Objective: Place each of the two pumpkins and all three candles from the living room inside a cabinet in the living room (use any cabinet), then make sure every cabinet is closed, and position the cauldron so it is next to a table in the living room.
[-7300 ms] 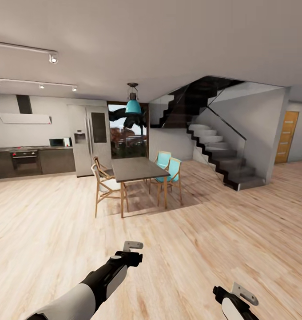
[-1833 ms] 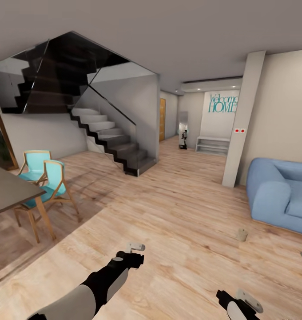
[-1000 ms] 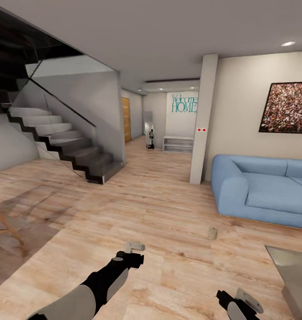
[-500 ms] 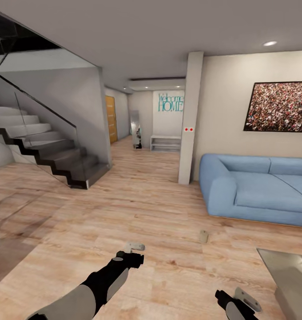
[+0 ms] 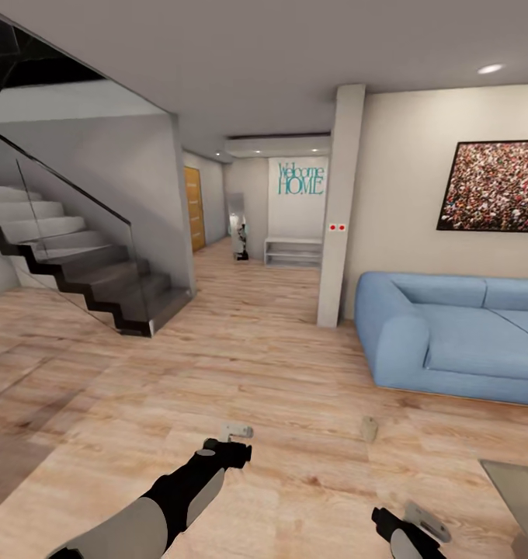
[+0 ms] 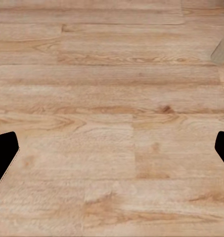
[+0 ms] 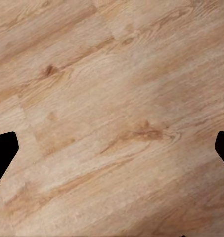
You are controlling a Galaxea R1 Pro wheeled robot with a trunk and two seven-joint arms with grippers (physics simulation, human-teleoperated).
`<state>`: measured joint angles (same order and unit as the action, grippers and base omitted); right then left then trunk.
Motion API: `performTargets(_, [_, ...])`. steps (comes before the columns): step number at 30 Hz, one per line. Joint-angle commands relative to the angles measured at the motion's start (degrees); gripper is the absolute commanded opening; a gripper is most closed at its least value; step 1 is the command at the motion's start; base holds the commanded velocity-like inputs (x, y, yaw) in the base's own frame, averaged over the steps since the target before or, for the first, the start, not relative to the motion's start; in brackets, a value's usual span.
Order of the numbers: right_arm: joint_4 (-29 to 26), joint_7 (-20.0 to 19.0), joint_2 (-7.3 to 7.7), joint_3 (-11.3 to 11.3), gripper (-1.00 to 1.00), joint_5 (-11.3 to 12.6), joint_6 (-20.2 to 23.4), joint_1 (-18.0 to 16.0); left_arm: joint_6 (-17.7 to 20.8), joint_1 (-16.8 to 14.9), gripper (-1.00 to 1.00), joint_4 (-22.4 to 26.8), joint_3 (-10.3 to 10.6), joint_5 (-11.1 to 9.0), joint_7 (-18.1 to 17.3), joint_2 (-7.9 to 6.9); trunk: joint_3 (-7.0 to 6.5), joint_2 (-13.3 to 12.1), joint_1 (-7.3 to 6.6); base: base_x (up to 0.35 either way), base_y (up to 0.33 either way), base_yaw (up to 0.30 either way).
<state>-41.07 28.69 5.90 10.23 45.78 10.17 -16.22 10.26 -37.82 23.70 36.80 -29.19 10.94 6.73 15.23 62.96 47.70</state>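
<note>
— Where is the nearest task thing lying from you?

— I am looking at one candle (image 5: 369,428), a stubby tan cylinder standing upright on the plank floor (image 5: 279,365), in front of the blue sofa (image 5: 450,334) and well apart from it. It is sitting ahead of both arms, between them but nearer the right side.

— Which arm is closer?

— I am judging the right claw (image 5: 427,524) nearer: the candle is ahead of it and a little toward my left. The left claw (image 5: 237,432) is at about the same depth as the candle, but well apart to its left. In the left wrist view a tan rounded edge (image 6: 221,51) is poking in at the frame's border; probably that candle, though I cannot be sure.

— Are you carrying anything?

— No. Both wrist views are looking down on bare planks, with the dark fingertips (image 6: 4,157) parted wide at the frame's sides and nothing between them. The right fingertips (image 7: 3,154) are spread the same way.

— And the candle's axis?

— It is pointing straight up, so I am expecting to come in from the side or from above across its width.

— Anything else of the task?

— The pale corner of the coffee table (image 5: 520,485) is showing at the lower right edge, just beyond my right claw. The hallway with the "Welcome HOME" lettering (image 5: 300,178) is straight ahead, and the stairs (image 5: 70,264) are on my left.
</note>
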Motion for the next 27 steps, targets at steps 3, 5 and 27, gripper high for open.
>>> performTargets(3, [-0.16, 0.48, 0.06, 0.41, 1.0, 0.25, 0.21, -0.04, 0.25, -0.06, 1.0, 0.23, 0.47, -0.53, 0.46, -0.07, 0.08, 0.05, 0.04, 0.316, 0.172, 0.0])
performTargets(5, [-0.16, 0.48, 0.06, 0.43, 1.0, 0.23, 0.2, -0.04, 0.37, -0.06, 1.0, 0.54, 0.47, -0.57, 0.36, -0.11, 0.08, 0.05, 0.04, 0.316, 0.172, 0.0])
performTargets(27, [-0.04, 0.95, -0.04, 0.5, 1.0, -6.11, 0.33, -0.54, 32.64, -7.79, 1.0, 12.22, -0.05, -1.37, 0.2, 0.04, 0.08, 0.05, 0.04, 0.317, 0.124, 0.0])
